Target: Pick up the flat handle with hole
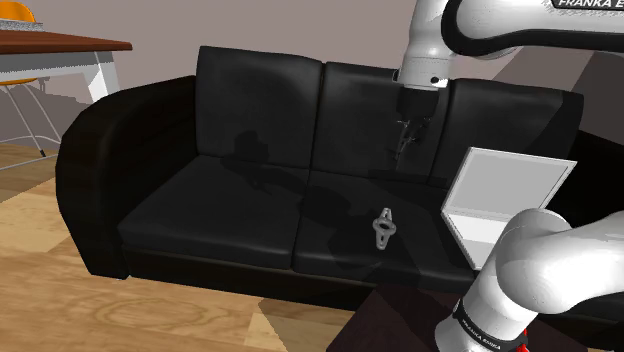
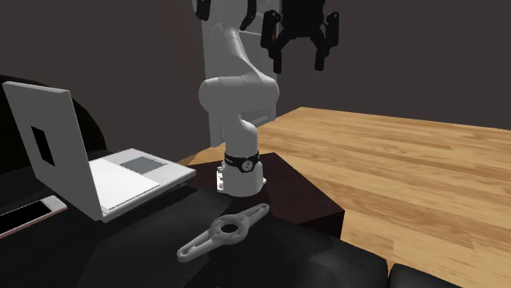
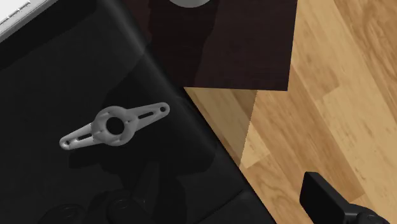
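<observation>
The flat handle (image 1: 383,229) is a grey two-armed bar with a round hub and a hole in its middle. It lies flat on the black sofa seat (image 1: 230,215), near the seat's front edge. From the second exterior view the handle (image 2: 223,231) lies in front of the arm's base. My gripper (image 2: 299,56) hangs high above it, open, with nothing between its fingers. In the shoulder view the gripper (image 1: 405,142) shows against the sofa's backrest. Looking down from the wrist, the handle (image 3: 114,126) is well ahead of the fingers; one black finger (image 3: 331,200) shows over the wooden floor.
An open white laptop (image 1: 505,200) stands on the seat at the shoulder view's right, beside the handle. A phone (image 2: 29,215) lies by the laptop (image 2: 90,172). The dark stand (image 2: 287,192) abuts the sofa front. A table (image 1: 60,45) stands far left.
</observation>
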Tool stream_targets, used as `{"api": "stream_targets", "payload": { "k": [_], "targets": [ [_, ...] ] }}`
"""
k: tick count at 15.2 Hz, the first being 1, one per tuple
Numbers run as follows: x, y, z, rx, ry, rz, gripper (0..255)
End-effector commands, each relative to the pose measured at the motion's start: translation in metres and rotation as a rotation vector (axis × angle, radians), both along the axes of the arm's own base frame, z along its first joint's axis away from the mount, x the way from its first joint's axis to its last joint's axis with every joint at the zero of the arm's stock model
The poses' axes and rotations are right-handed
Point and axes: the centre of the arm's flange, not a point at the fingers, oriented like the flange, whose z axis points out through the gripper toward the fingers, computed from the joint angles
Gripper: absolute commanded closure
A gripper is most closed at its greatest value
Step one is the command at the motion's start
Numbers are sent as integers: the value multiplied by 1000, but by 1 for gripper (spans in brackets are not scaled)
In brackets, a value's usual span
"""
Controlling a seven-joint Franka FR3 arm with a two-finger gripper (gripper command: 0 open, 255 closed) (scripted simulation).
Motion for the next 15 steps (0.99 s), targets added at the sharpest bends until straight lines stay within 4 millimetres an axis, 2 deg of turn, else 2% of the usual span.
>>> {"api": "stream_targets", "payload": {
  "k": [1,8,15],
  "targets": [
    [0,0,0,0,0,0,0],
    [31,-47,-71,-18,-13,-245,0],
    [50,-102,-140,-36,-26,-491,0]
  ]
}}
